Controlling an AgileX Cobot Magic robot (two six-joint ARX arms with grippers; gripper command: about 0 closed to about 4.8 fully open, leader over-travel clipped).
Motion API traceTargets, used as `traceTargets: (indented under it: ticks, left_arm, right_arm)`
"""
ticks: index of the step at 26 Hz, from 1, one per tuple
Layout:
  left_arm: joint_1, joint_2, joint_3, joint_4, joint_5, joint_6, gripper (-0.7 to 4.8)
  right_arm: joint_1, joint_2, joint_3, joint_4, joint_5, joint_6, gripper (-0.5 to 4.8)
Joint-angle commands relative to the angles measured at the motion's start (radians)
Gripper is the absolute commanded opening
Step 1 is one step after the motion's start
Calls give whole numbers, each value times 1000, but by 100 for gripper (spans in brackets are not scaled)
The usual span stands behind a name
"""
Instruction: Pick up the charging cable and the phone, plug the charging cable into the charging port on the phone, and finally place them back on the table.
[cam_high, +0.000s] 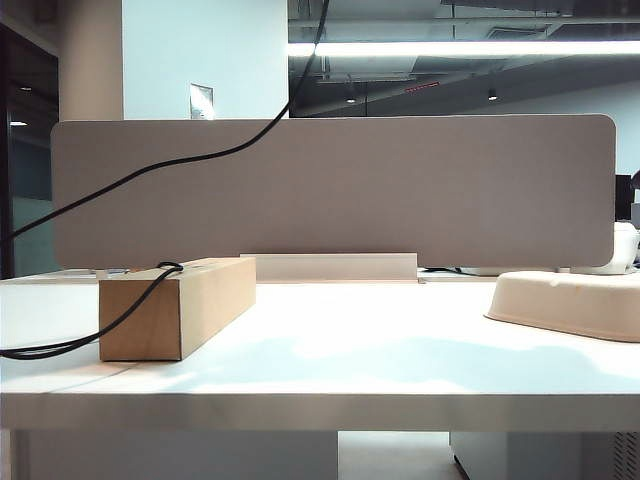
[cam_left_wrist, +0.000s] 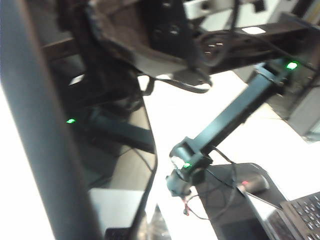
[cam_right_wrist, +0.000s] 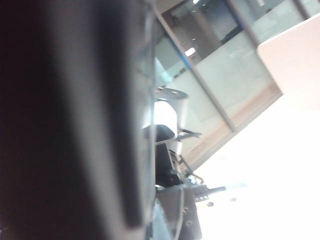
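The charging cable (cam_high: 135, 300) is a thin black cord that crosses the cardboard box and climbs out past the top of the exterior view; its plug is out of sight. Neither arm shows in that view. In the left wrist view the phone (cam_left_wrist: 120, 165), a glossy black slab mirroring the room, runs out from my left gripper (cam_left_wrist: 142, 235), which is shut on it. Its charging port is hidden. A dark blurred mass fills half the right wrist view beside my right gripper (cam_right_wrist: 150, 230), which is shut; what it grips is hidden. The white table (cam_high: 350, 360) lies below.
A brown cardboard box (cam_high: 215, 290) stands on the table's left side. A cream moulded tray (cam_high: 570, 300) lies at the right. A grey-beige divider panel (cam_high: 330, 190) closes off the back. A dark arm with green lights (cam_left_wrist: 235, 115), a keyboard and a mouse show in the left wrist view.
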Motion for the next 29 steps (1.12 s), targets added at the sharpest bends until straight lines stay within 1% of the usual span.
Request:
traceTargets:
  ticks: [1,3,6,10,12,16,18,19,20,22,24,26,27,29]
  left_arm:
    - [0,-3,5,88,-11,-55,-6]
    - [0,-3,5,104,-11,-74,-6]
    - [-1,-3,5,155,-31,-129,-6]
    - [-2,-3,5,237,-37,-208,-6]
    - [-2,-3,5,258,-37,-225,-6]
    - [-2,-3,5,249,-39,-230,-6]
    - [-1,-3,5,225,-74,-233,-3]
    - [-1,-3,5,201,-103,-232,13]
    - [-1,-2,5,180,-135,-232,39]
    - [-1,-2,5,134,-172,-206,62]
    - [-1,-2,5,96,-181,-181,62]
    - [-1,-2,5,64,-194,-175,62]
    - [-1,-2,5,39,-206,-164,70]
    - [-1,-2,5,-31,-226,-120,131]
  right_arm:
    - [6,-5,7,-13,-36,-25,-6]
    - [6,-5,7,-14,-35,-29,-6]
    - [6,-5,7,-35,-36,-60,-6]
    - [11,-5,6,-161,-37,-153,-6]
    - [11,-5,6,-185,-37,-182,-6]
    - [11,-5,6,-183,-31,-185,-6]
    - [11,-5,6,-175,-7,-185,-6]
    - [11,-5,6,-167,3,-189,-6]
    - [11,-5,6,-164,11,-192,-6]
    - [11,-5,6,-164,19,-209,-6]
    - [11,-5,6,-164,26,-211,-6]
    - [11,-5,6,-163,41,-216,-6]
    - [11,-5,6,-164,49,-219,-6]
    - [11,-5,6,-164,53,-226,-6]
